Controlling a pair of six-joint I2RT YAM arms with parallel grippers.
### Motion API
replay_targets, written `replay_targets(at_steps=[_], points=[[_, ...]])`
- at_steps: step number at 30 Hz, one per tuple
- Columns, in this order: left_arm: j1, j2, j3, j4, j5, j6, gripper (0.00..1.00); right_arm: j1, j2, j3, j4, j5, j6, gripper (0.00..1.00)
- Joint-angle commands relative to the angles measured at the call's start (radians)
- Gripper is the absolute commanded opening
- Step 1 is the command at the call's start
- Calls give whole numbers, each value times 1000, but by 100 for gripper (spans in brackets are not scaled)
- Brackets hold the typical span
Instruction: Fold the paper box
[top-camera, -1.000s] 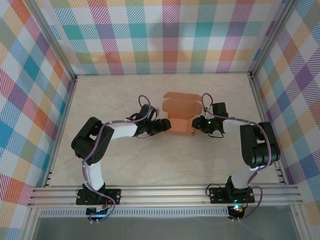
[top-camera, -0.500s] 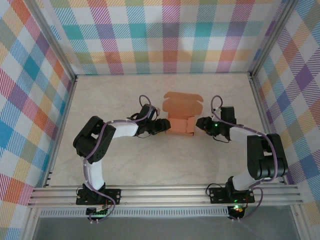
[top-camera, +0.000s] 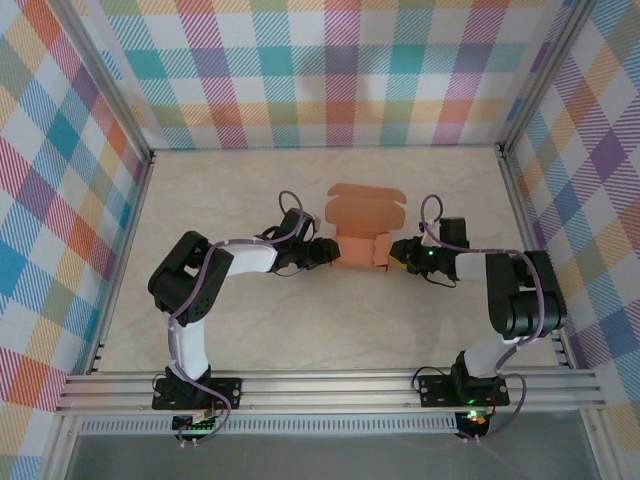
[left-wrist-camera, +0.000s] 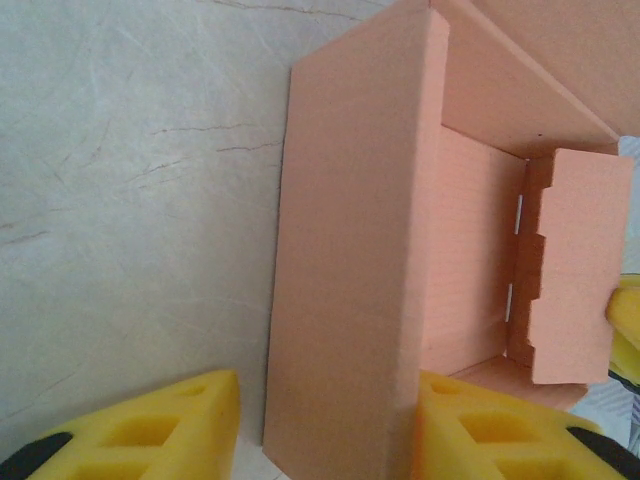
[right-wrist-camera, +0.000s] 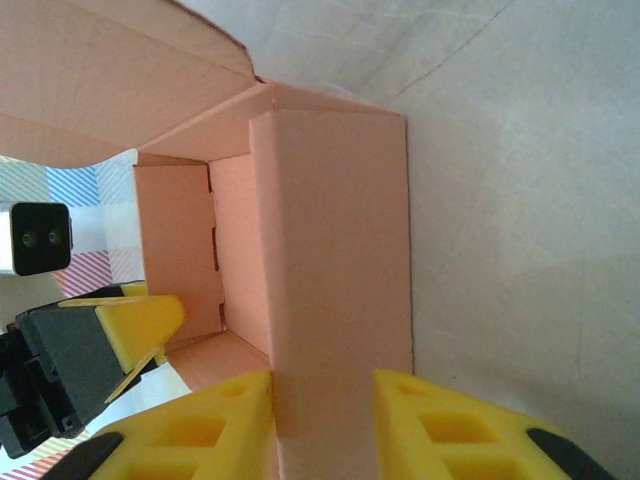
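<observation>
Moved right gripper back onto paper box, astride right wall (narrowed left gripper astride left wall, slight gap), steadying for tucking.

lab test cell: aluminium frame, plaid walls

Black-and-white arms (purple cables), yellow fingers
</observation>
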Motion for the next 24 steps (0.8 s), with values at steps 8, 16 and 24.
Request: replay_targets(at_steps=[8,16,24], points=[[-1,28,18,-2,22,8,44,-32,-14,-37,126,-71,52,32],[-1,34,18,0,22,6,44,-45,21,-43,132,-79,48,31],[0,35,22,-5,24,9,44,-45,73,-30,152,-126,51,30]])
